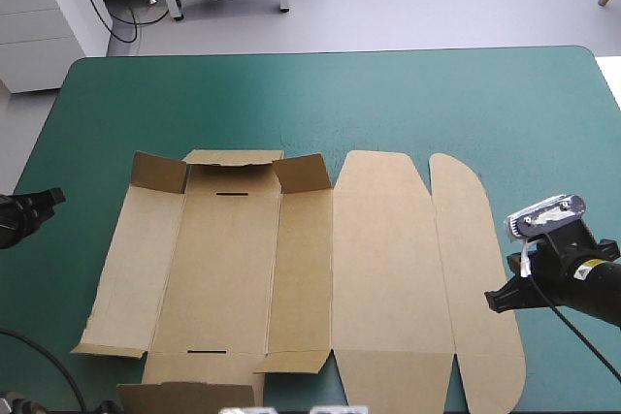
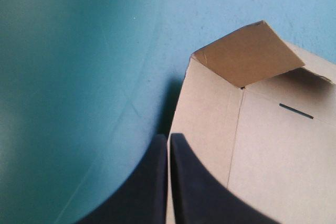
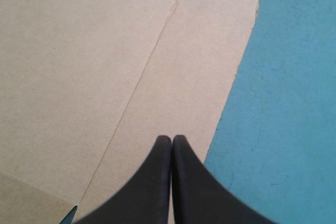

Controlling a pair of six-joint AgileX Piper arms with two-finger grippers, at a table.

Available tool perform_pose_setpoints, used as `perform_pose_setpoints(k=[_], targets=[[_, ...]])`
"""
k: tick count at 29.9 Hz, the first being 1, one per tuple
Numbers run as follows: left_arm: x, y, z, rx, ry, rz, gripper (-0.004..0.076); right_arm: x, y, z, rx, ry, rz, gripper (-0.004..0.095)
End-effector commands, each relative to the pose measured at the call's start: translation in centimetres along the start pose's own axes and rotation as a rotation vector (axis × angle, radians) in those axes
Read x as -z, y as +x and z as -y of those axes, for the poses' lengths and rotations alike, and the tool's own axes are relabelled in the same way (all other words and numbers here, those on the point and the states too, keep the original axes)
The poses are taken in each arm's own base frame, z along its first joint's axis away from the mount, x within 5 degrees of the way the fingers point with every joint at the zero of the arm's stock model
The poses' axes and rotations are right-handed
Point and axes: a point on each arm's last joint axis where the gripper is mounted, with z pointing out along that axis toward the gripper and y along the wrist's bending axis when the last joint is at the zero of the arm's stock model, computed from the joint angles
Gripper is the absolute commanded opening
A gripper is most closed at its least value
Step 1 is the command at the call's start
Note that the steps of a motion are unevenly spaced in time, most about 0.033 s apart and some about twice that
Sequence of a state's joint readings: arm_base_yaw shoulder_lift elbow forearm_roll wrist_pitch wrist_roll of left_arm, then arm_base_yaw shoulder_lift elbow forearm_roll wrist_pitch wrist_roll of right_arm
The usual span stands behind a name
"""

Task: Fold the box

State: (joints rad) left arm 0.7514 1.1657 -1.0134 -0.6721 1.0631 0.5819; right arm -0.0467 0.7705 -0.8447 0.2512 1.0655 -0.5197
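One box (image 1: 388, 259), one table (image 1: 340, 94), and two claws: the left claw (image 2: 168, 145) and the right claw (image 3: 171, 142).

table (image 1: 388, 94): teal-green cover | box (image 1: 388, 269): brown sheet, mostly flat, far end seemingly lifted

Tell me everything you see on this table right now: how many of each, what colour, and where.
box: one, brown, a cut sheet lying mostly flat across the table's middle, small corner flaps tilted up on its part toward the table's left edge.
slots: two, dark, in one box panel, one near its far end, one near its near end.
table: one, teal-green cover, under everything.
left gripper: one, black, shut, near the table's left edge, apart from the box.
right gripper: one, black, shut, over the box's rounded outer flap.
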Motion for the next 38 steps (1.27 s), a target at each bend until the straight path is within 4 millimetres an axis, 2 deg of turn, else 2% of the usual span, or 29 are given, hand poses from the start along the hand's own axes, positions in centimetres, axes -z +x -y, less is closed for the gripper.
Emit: perform_pose_setpoints(k=[1,7,11,14,19,21,26,33,38], targets=[[1.2,-0.8,0.6,-0.019,0.005,0.055,-0.0008,0.7,-0.9,-0.2,0.007,0.006,0.070,-0.0020],[1.2,0.2,0.0,-0.079,-0.067,-0.052,-0.0004,0.7,-0.8,0.0,-0.002,0.026,0.068,-0.0020],[1.3,0.9,-0.7,-0.127,-0.138,-0.140,0.0048,0.7,-0.8,0.1,-0.005,0.030,0.069,-0.0020],[1.3,1.0,-0.8,-0.124,-0.140,-0.144,0.0174,0.7,-0.9,0.1,-0.005,0.031,0.070,-0.0020],[1.3,0.7,-0.6,-0.111,-0.124,-0.106,0.0558,0.7,-0.9,0.1,-0.005,0.032,0.072,-0.0020],[1.3,0.6,-0.6,-0.094,-0.127,-0.102,0.0634,0.7,-0.9,0.1,-0.005,0.032,0.072,-0.0020],[0.4,1.4,-0.6,-0.064,-0.087,-0.114,0.0626,0.7,-0.9,0.1,-0.004,0.034,0.071,-0.0020],[-2.6,5.2,-1.5,-0.047,-0.022,-0.209,0.0542,0.7,-0.9,0.1,-0.004,0.034,0.071,-0.0021],[-3.7,6.7,-2.0,-0.121,0.009,-0.273,0.0522,0.7,-0.9,0.1,-0.004,0.034,0.071,-0.0020]])
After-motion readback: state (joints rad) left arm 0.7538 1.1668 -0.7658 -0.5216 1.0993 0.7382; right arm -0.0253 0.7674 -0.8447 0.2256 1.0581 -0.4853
